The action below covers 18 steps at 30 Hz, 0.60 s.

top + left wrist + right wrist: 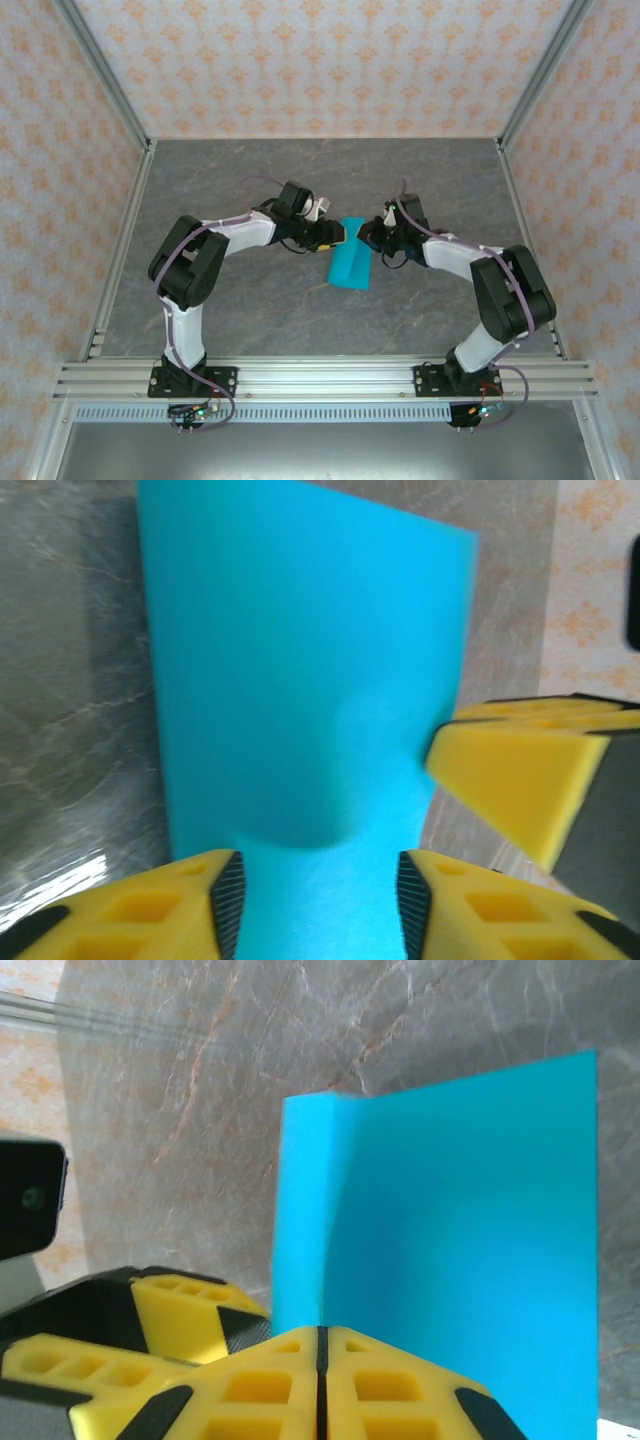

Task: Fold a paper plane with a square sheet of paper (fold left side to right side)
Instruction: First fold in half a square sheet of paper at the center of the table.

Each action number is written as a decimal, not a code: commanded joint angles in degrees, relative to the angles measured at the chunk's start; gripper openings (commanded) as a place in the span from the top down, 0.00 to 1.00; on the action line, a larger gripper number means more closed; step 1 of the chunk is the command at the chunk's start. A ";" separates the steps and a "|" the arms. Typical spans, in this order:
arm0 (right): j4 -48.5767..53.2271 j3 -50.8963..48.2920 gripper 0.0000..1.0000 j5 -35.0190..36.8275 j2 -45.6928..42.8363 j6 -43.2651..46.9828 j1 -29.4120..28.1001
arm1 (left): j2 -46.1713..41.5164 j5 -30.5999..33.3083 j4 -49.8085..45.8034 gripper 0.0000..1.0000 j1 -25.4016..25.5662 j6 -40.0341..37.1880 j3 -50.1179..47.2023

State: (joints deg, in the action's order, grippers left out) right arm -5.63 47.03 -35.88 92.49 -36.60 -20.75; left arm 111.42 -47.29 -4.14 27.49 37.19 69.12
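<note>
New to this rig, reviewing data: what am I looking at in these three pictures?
Two robot arms, left and right, are bolted at a grey table's near edge. One picture looks down from above and behind; the other two come from wrist cameras, so yellow fingers at the bottom are that arm's own. A blue paper sheet sits between the arms, partly lifted. The right hand is shut, apparently pinching its edge; the left hand is open, paper between its fingers.

Grey marbled table, orange-patterned walls around.
</note>
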 commanded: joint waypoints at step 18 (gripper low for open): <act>12.42 5.93 0.89 10.96 6.78 11.12 -0.25 | 4.44 14.89 -16.18 0.44 3.16 -6.25 10.15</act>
State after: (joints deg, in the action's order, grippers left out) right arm 5.04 51.40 -27.75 98.63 -27.16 -20.75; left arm 114.32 -34.94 -16.78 29.95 32.42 76.69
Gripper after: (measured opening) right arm 0.106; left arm 0.562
